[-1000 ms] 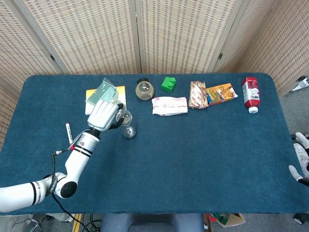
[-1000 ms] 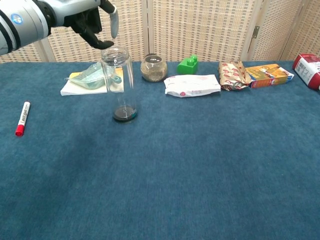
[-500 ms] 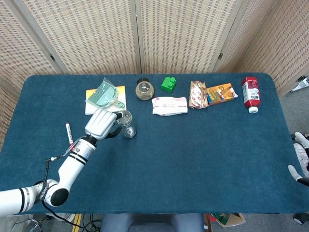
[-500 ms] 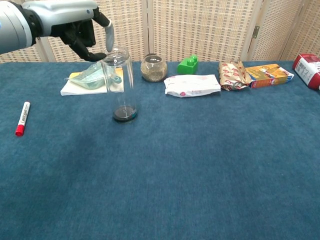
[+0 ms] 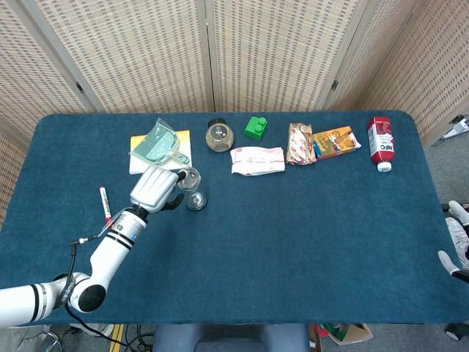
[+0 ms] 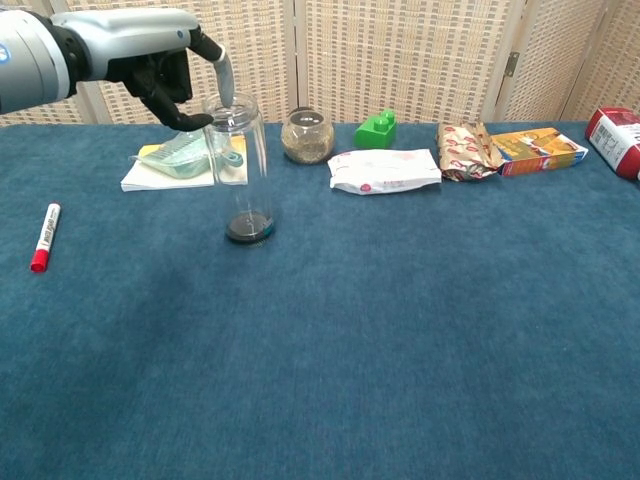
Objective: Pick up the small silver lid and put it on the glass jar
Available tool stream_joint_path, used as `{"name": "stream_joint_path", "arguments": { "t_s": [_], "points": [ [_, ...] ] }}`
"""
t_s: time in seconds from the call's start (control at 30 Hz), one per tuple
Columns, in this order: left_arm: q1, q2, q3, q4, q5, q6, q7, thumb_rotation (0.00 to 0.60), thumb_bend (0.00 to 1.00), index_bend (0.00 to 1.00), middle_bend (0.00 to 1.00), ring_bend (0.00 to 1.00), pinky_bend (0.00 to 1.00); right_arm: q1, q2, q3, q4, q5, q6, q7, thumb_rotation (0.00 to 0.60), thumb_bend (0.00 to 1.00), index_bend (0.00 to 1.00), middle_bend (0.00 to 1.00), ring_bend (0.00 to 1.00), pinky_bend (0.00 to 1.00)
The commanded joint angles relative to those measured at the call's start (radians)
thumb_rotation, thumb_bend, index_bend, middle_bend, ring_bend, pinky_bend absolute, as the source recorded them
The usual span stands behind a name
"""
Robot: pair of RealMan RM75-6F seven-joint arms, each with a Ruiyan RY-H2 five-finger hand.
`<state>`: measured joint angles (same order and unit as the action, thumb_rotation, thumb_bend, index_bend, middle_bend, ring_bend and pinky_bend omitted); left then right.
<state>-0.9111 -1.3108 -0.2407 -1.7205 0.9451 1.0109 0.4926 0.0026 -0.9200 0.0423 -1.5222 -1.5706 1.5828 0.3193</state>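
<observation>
On the red bottle (image 5: 379, 143) at the far right of the table, white letters are showing; they seem to read "NFC". The printing on the snack packets (image 5: 301, 143) and the white pouch (image 5: 257, 159) is too small to read.

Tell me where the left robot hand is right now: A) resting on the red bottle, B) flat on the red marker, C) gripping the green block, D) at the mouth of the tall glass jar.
D: the left robot hand is up at the open mouth of the tall glass jar, far from the marker, the green block and the red bottle.
</observation>
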Motion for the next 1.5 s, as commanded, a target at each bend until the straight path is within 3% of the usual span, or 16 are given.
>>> {"name": "stream_joint_path", "arguments": {
  "t_s": [0.03, 0.77, 1.17, 1.5],
  "points": [
    [-0.001, -0.002, 0.002, 0.003, -0.004, 0.001, 0.001, 0.6, 0.41, 0.4, 1.0, 1.0, 1.0, 0.0, 0.0, 0.0, 0.0, 0.001, 0.0, 0.0, 0.6, 0.3, 0.02, 0.19, 0.08, 0.23],
    [-0.023, -0.027, 0.019, 0.013, -0.032, -0.006, 0.022, 0.6, 0.41, 0.38, 1.0, 1.0, 1.0, -0.007, -0.004, 0.0, 0.01, 0.007, 0.002, 0.006, 0.6, 0.3, 0.02, 0.19, 0.08, 0.23],
    [-0.009, 0.001, 0.002, -0.016, -0.019, 0.031, -0.002, 0.6, 0.41, 0.39, 1.0, 1.0, 1.0, -0.006, -0.008, 0.001, 0.016, 0.006, 0.0, 0.01, 0.6, 0.3, 0.02, 0.19, 0.08, 0.23],
    [-0.017, -0.029, 0.004, 0.023, -0.015, 0.028, -0.004, 0.6, 0.41, 0.38, 1.0, 1.0, 1.0, -0.006, -0.006, 0.001, 0.013, 0.008, -0.002, 0.008, 0.6, 0.3, 0.02, 0.19, 0.08, 0.23]
  ]
}}
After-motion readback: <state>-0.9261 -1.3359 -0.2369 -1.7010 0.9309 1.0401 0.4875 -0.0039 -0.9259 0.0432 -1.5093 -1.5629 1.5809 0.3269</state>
